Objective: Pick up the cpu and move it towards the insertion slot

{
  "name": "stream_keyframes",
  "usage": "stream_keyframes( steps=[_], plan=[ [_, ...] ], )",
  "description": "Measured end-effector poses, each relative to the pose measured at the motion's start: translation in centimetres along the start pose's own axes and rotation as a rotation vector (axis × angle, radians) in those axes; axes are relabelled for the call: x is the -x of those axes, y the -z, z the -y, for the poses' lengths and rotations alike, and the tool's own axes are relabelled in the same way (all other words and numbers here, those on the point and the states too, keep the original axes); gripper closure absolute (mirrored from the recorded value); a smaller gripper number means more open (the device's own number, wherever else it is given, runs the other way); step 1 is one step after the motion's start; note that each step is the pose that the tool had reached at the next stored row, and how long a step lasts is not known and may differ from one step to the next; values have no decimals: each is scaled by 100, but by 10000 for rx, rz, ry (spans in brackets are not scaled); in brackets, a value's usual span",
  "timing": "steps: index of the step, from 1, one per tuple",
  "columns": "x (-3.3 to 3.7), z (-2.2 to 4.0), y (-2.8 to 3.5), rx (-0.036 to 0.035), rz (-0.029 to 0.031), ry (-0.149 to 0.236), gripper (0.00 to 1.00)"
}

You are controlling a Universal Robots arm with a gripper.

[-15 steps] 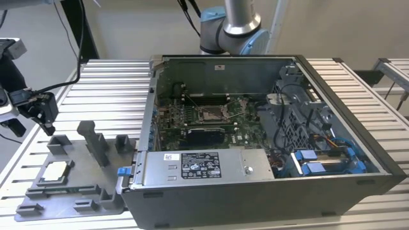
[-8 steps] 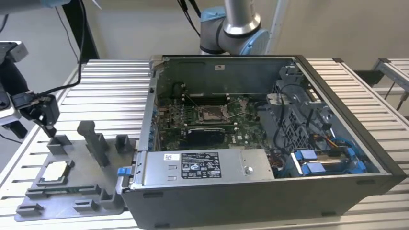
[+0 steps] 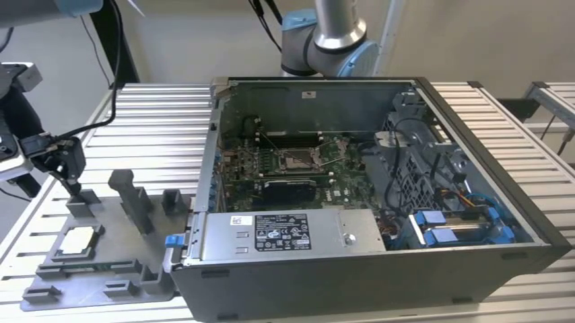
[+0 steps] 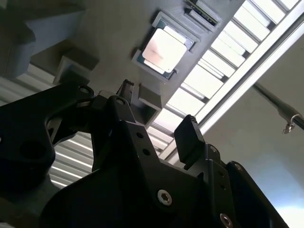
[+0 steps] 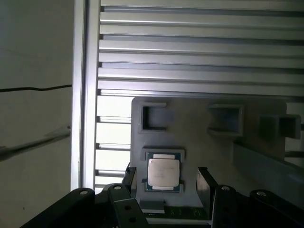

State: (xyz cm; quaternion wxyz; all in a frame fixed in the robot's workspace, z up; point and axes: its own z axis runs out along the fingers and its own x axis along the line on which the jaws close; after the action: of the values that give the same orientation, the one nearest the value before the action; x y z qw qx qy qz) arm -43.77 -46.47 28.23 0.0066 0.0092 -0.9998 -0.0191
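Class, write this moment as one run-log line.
end effector: open, empty, over grey tray | cpu: lying in tray recess | insertion slot: on motherboard inside case

Soft, even room light fills the exterior view, though the computer case (image 3: 314,111) is shadowed inside. In the second wrist view the cpu (image 4: 164,50) and table slats (image 4: 216,76) glare white, and the gripper (image 4: 157,107) is a dark silhouette.

Slatted table (image 3: 153,108) carries grey tray (image 3: 117,254) and computer case (image 3: 359,282).
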Motion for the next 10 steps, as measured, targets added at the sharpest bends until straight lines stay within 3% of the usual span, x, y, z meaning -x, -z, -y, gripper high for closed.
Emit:
stream_keyframes(
  steps=[10],
  plan=[
    [1,3,-95,1,1,0,0]
  ],
)
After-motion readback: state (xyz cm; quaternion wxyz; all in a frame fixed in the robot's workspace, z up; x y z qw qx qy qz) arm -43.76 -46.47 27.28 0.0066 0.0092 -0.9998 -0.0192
